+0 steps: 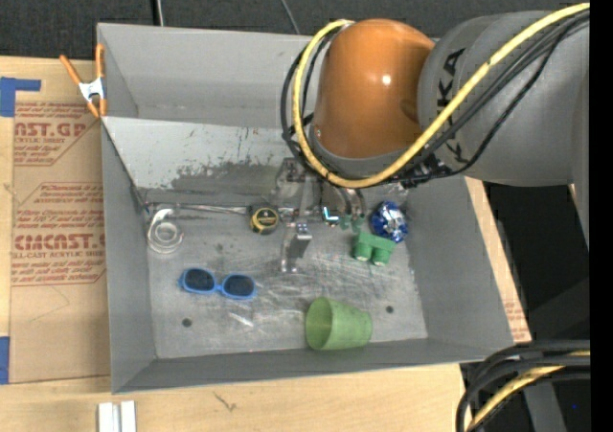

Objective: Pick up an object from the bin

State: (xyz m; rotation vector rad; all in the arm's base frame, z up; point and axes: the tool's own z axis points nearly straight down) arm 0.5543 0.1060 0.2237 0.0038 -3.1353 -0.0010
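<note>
Gripper (293,253): middle of bin (124,258); open or closed, cannot tell.
Nearest: yellow-black disc (264,219), just toward the left wall.
Handling: probably light, stiff, smooth; pinch across its rim.

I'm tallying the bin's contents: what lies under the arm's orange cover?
Past the lower edge of the orange cover, the hand hangs over the bin floor, between a black-and-yellow round thing and a blue ball beside a green piece. Whatever lies straight beneath the cover is hidden.
</note>
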